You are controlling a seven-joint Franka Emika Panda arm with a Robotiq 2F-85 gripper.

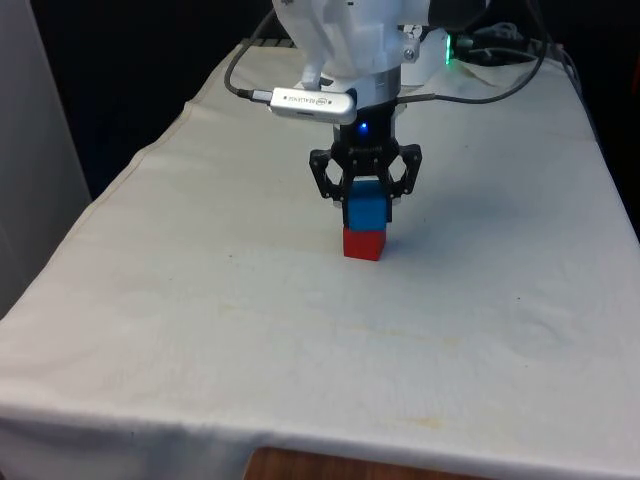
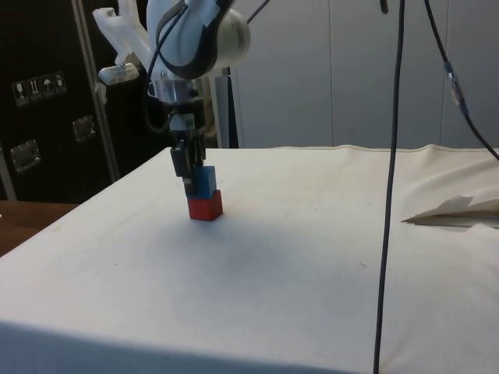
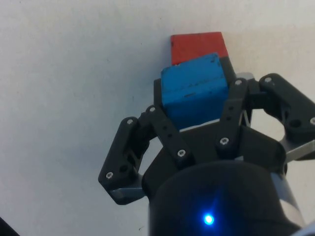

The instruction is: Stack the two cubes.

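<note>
Cubes, two in count: one blue cube [image 1: 367, 211], one red cube [image 1: 363, 243].

Front view: the red cube rests on the tabletop [image 1: 300, 330], in its middle part, roughly level between the front view's left and right edges and well back from the near edge. The blue cube sits directly on top of it, faces roughly square with the red one's, shifted slightly toward the front view's right. Neither cube has a long axis; both stand flat, top faces level. The gripper [image 1: 365, 190] hangs straight down over the stack, one black finger on each side of the blue cube, pinching it.

Side view: the red cube [image 2: 206, 206] lies on the white cloth toward the table's far side, away from the near edge. The blue cube [image 2: 206, 181] stands on it, upright. The gripper [image 2: 189, 167] reaches down to the blue cube's level.

Wrist view: the blue cube [image 3: 193, 89] is between the two fingers [image 3: 160, 130], which press its opposite faces. The red cube [image 3: 199, 46] shows beyond it, touching, its edges nearly parallel with the blue's.
</note>
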